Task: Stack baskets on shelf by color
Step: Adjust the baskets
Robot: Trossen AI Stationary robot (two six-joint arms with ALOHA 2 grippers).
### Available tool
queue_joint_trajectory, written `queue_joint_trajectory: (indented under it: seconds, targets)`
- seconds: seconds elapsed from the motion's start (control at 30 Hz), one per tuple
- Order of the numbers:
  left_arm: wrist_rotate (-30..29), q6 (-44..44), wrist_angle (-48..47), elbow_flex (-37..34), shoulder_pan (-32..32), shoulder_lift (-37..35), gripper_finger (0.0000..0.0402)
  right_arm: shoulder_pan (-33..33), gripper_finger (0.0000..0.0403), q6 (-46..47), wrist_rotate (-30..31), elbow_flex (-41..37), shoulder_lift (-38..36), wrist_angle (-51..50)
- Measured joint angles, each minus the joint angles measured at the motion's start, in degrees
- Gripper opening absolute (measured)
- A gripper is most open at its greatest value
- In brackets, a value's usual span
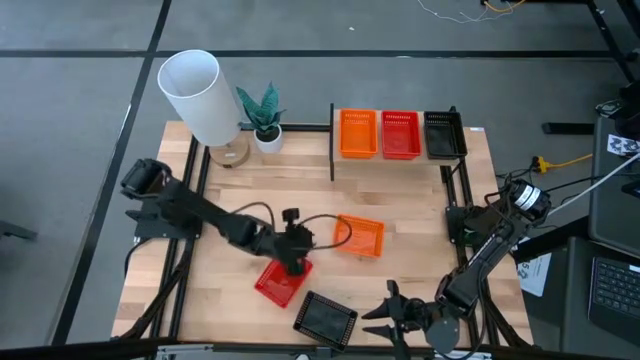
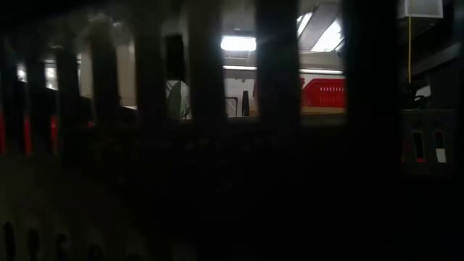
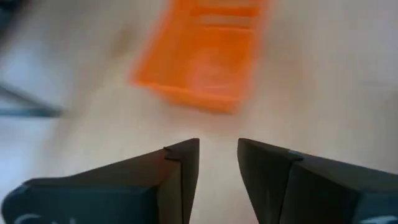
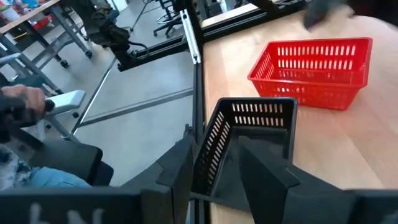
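The shelf (image 1: pixel 470 160) at the table's far right carries an orange basket (image 1: pixel 358 133), a red basket (image 1: pixel 400 134) and a black basket (image 1: pixel 444 135) side by side. Three more lie on the table: an orange basket (image 1: pixel 362 236), a red basket (image 1: pixel 280 282) and a black basket (image 1: pixel 325 318). My left gripper (image 1: pixel 308 243) hovers open above the red one's far end, facing the loose orange basket (image 3: pixel 205 56). My right gripper (image 1: pixel 372 320) is open at the black basket (image 4: pixel 249 134), with both fingers short of its nearest corner. My right gripper stands level from the table's right, both fingers (image 4: pixel 180 171) outside the black basket's side wall (image 4: pixel 211 140). Neither finger touches the wall. The basket lies flat on the table.
A white lampshade (image 1: pixel 192 95) and a potted plant (image 1: pixel 265 118) stand at the far left. The table's near edge runs close behind the black basket. Dark bars close to the lens block most of the low view. A person sits beyond the table (image 4: pixel 25 118).
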Motion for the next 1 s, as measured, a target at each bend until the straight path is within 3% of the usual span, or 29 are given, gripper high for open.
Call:
queue_joint_trajectory:
  seconds: [0.13,0.23,0.37,0.53,0.63,0.87,0.9,1.0]
  targets:
    - [19.0,-3.2,-1.6,0.0,-2.9,-4.0,0.0102,0.1,0.0126,-0.2,-1.8,0.0,0.0,-0.1]
    - [24.3,-9.1,-7.1,0.0,-7.6,-5.2,0.0102,0.1,0.0126,-0.3,-2.8,0.0,0.0,-0.8]
    - [23.6,-14.8,-16.9,0.0,-15.6,-4.8,0.0102,0.1,0.0126,-1.8,-2.9,0.0,0.0,-1.5]
    - [20.8,-22.7,-18.4,0.0,-24.8,-4.5,0.0102,0.1,0.0126,-4.3,-3.0,0.0,0.0,-1.5]
    - [20.4,-25.8,-20.5,0.0,-27.3,-3.3,0.0102,0.1,0.0126,-4.8,-3.0,0.0,0.0,-1.7]
    - [20.6,-20.8,-20.1,0.0,-21.2,2.6,0.0102,0.1,0.0126,-4.6,-3.0,0.0,0.0,-1.8]
    - [18.6,-19.0,-19.7,0.0,-19.6,3.4,0.0102,0.1,0.0126,-4.6,-3.0,0.0,0.0,-1.8]
    - [5.3,-15.5,-15.8,-0.1,-15.5,4.0,0.0102,0.1,0.0126,-4.6,-3.0,0.0,0.0,-1.8]
